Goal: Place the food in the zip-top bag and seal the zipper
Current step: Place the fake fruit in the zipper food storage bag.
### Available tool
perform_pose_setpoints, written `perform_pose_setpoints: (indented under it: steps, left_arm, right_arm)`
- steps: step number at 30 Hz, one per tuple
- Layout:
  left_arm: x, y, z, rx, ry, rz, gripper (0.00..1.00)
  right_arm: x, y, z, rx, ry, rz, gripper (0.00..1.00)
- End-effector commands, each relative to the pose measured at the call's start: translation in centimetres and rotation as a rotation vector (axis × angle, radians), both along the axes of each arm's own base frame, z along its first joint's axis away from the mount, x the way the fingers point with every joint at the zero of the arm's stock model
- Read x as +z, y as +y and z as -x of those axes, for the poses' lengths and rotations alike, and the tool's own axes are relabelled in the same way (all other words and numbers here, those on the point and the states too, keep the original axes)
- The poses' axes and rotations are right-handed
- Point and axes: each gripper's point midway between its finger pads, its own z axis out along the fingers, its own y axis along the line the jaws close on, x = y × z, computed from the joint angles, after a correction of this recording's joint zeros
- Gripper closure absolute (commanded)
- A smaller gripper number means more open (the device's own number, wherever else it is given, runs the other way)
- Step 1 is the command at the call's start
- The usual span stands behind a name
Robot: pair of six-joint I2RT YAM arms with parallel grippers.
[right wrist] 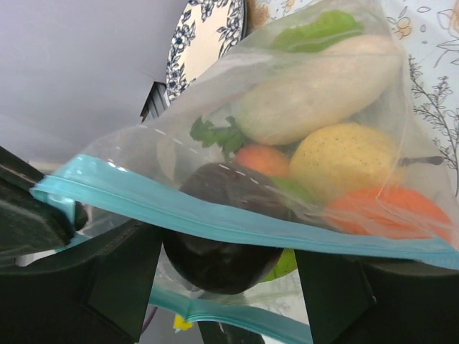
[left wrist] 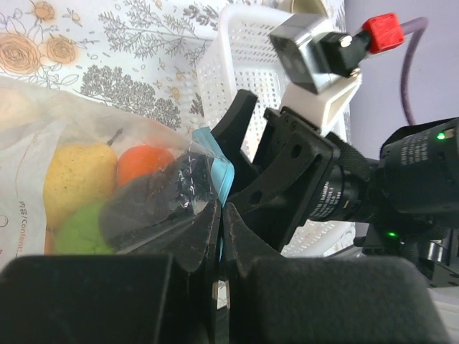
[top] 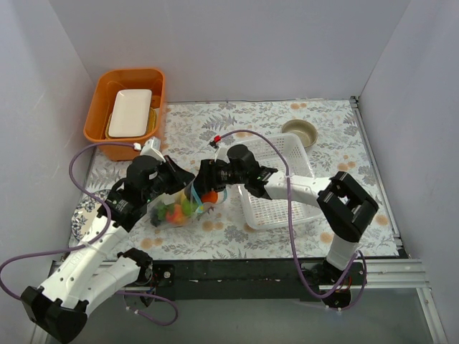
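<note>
Zip-top bag (right wrist: 165, 143) is loaded but not sealed.

Left gripper (left wrist: 221, 223): jaws fully closed, pinching one end of the teal zipper (right wrist: 215, 217) at the bag's corner.

Right gripper (right wrist: 226, 244): jaws spread wide, straddling the mouth, nothing clamped that I can see. The upper zipper strip runs across in front of both its fingers. The second strip hangs apart below it, so the mouth gapes.

Dark plum (right wrist: 215, 190) sits right at that gap, between the right fingers. Deeper in are pear (right wrist: 344, 161), white oblong (right wrist: 315, 89), orange piece (right wrist: 391, 208) and green bits (right wrist: 315, 29).

Bag sits between the two grippers, just left of the white basket (top: 280, 208), over the floral table cover (top: 337, 122). Can't tell whether its belly rests on the table or hangs. No food visible in the basket from above, so I read this as the sealing step.

Risks:
- Plum in the mouth. If the right jaws close there, the strips meet on fruit instead of each other, so no seal, or the plum gets squeezed out.
- Strips misaligned. Only one lip lies across the fingers, so a pinch now likely grabs one strip only.
- Left holds just the corner. The crinkly film may slip out when the right gripper slides along.
- Wrists are nearly touching. A sideways run toward the left risks a knock.
</note>
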Motion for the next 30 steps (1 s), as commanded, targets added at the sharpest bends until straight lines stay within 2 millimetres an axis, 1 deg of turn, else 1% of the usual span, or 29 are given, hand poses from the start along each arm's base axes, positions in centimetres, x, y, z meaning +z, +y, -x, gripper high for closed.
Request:
perform_pose_setpoints:
  steps: [1,4,5,6,8,11,14,15,17,18,20,21,22,26,27,28,30]
  left_arm:
    - [3.3,0.4,-0.1,0.029,-0.086,0.052,1.00]
    - [3.5,0.5,0.0,0.030,-0.090,0.057,1.00]
    - [3.6,0.9,-0.3,0.059,-0.098,0.050,1.00]
    - [3.7,1.2,-0.4,0.073,-0.099,0.047,1.00]
    - [3.8,1.3,-0.3,0.083,-0.101,0.048,1.00]
    - [3.9,1.8,-0.3,0.105,-0.106,0.045,1.00]
    - [3.8,2.1,-0.4,0.121,-0.105,0.041,1.00]
    - [3.8,2.1,-0.4,0.123,-0.103,0.040,1.00]
    - [4.0,2.3,-0.4,0.134,-0.107,0.039,1.00]
    - [3.9,2.5,-0.4,0.143,-0.102,0.033,1.00]
    - [4.1,3.0,-0.4,0.166,-0.107,0.025,1.00]
    - [4.3,3.2,-0.4,0.175,-0.111,0.023,1.00]
    - [4.5,3.3,-0.4,0.182,-0.117,0.024,1.00]
    - [5.3,4.5,-0.4,0.240,-0.132,0.013,1.00]
    - [5.4,4.7,-0.4,0.247,-0.134,0.011,1.00]
    - [5.5,4.9,-0.3,0.256,-0.132,0.007,1.00]
    - [5.6,5.3,-0.3,0.271,-0.135,0.003,1.00]
  right_arm:
    - [3.5,1.8,1.1,0.107,-0.072,-0.106,0.19]
    - [3.6,1.5,0.9,0.095,-0.091,-0.095,0.08]
    - [3.4,1.3,0.9,0.088,-0.091,-0.079,0.05]
    - [3.4,1.2,0.8,0.082,-0.099,-0.069,0.04]
    - [4.1,0.8,0.3,0.053,-0.144,-0.058,0.02]
    - [4.7,-0.1,-0.2,0.011,-0.188,-0.020,0.02]
    - [5.6,-1.3,-0.9,-0.044,-0.237,0.018,0.02]
    - [5.9,-2.1,-1.2,-0.080,-0.250,0.045,0.02]
    - [6.2,-3.1,-1.6,-0.113,-0.285,0.079,0.02]
    - [6.8,-4.0,-2.3,-0.173,-0.302,0.100,0.02]
    - [5.2,-5.8,-2.7,-0.236,-0.265,0.204,0.03]
    - [4.7,-6.5,-3.3,-0.276,-0.266,0.247,0.03]
    - [4.0,-7.0,-3.0,-0.271,-0.249,0.297,0.05]
    - [1.8,-7.5,-2.5,-0.252,-0.194,0.375,0.18]
    - [1.3,-7.3,-2.1,-0.240,-0.167,0.374,0.21]
    - [0.6,-7.5,-1.9,-0.235,-0.147,0.386,0.27]
    - [-0.1,-7.1,-1.5,-0.216,-0.122,0.380,0.32]
